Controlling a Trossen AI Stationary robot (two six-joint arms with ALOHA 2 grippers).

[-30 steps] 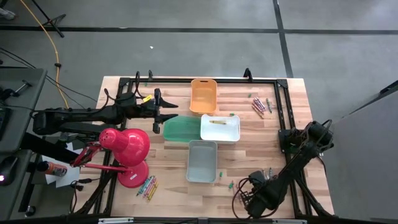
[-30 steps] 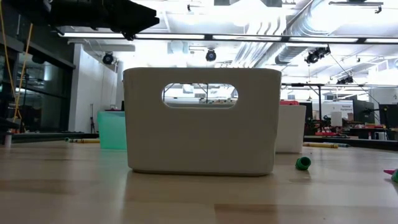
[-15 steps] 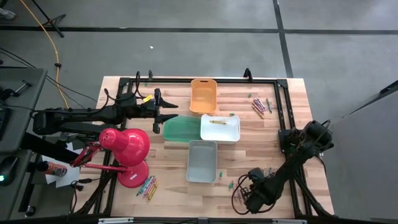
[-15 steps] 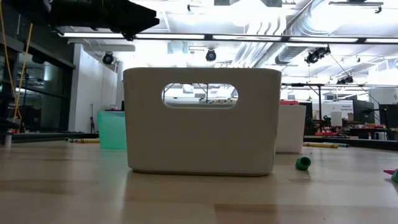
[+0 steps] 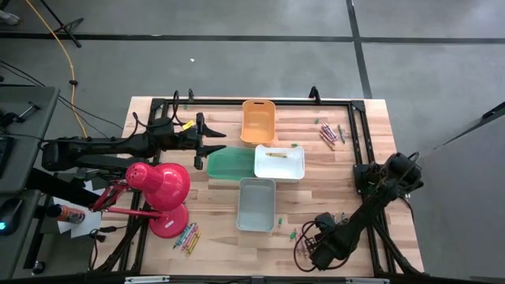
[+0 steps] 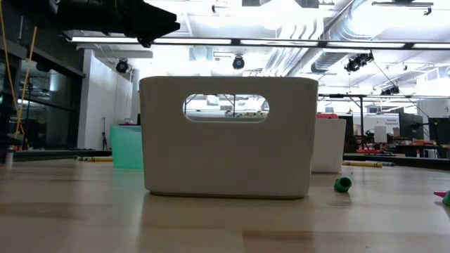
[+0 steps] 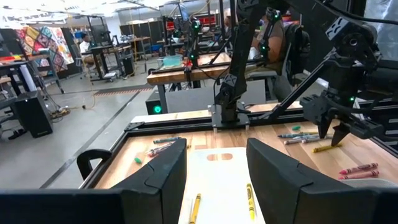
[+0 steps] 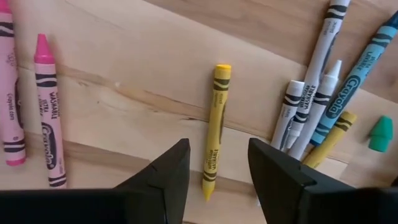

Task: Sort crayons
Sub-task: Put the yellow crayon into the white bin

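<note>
In the right wrist view a yellow crayon [image 8: 215, 133] lies flat on the wood. My right gripper [image 8: 219, 177] points down at it, open, one finger on each side of the crayon's pointed end, and I see no touch. Pink crayons [image 8: 48, 112] and white, blue and yellow ones [image 8: 317, 93] lie beside it. This gripper [image 5: 325, 233] stands at the table's near right. My left gripper [image 7: 216, 180] is open and level, high up to the left of the white bin [image 7: 219, 163], which holds two yellow crayons [image 7: 250, 200].
Four bins stand mid-table: orange [image 5: 258, 121], white [image 5: 293, 168], green [image 5: 230, 162], grey [image 5: 256, 203]. A red lamp [image 5: 162, 189] stands at the near left, with crayons [image 5: 187, 237] beside it. More crayons [image 5: 328, 134] lie at the far right. Green specks [image 6: 342, 184] dot the wood.
My right gripper has sunk a little toward the table over the crayons at the near right and shifted slightly. It is still moving slowly. The crayons and bins have stayed in place.
</note>
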